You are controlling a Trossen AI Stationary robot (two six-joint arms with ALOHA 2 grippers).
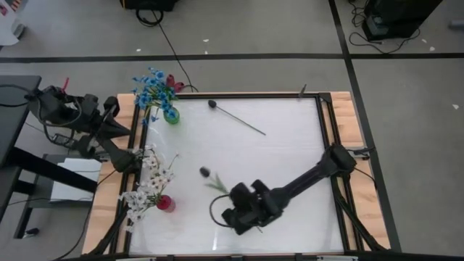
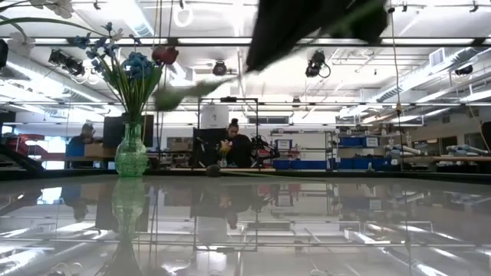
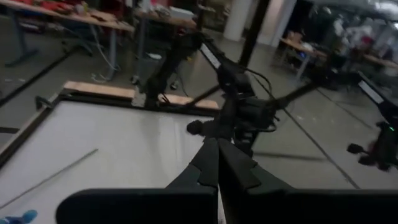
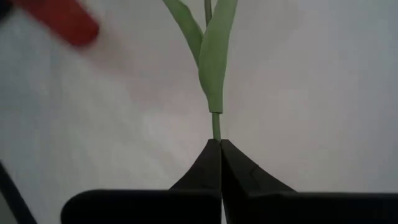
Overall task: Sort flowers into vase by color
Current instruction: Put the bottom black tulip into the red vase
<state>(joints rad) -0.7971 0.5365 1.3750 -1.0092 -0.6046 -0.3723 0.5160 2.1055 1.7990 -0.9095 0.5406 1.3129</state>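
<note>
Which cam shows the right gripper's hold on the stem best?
Right wrist view: the right gripper is shut on the green stem, leaves beyond. High view shows only the dark-headed flower ahead; low view blurs it; left wrist shows the arm distantly.

I see my right gripper (image 4: 220,144) with its two dark fingers (image 4: 245,171) pressed together on a thin green stem (image 4: 216,124). The stem runs straight out ahead of the fingertips, and two long green leaves (image 4: 214,56) spread from it just beyond the grip. Off to one side ahead there is a blurred red shape (image 4: 62,18); I can't tell what it is. Behind it all lies the pale table (image 4: 323,93).
</note>
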